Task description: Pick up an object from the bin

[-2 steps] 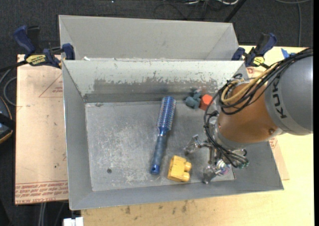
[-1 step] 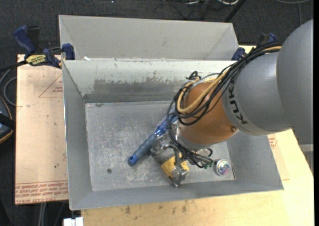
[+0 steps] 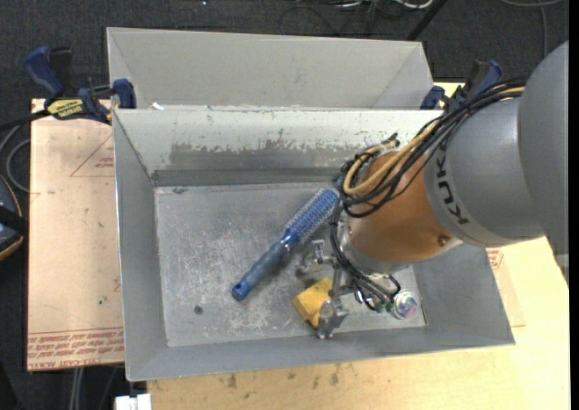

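Observation:
My gripper is low over the front right part of the bin floor, open. One finger stands beside the blue brush and the other finger is near the bin's front wall. A small yellow block lies between them on the floor, partly hidden by the gripper. A blue hairbrush lies slantwise in the middle of the bin, bristle head up right against the gripper body, handle end down left.
A small shiny round thing lies to the right of the gripper near the front wall. The arm with its orange cover and cables hangs over the bin's right half. The left half of the floor is bare metal.

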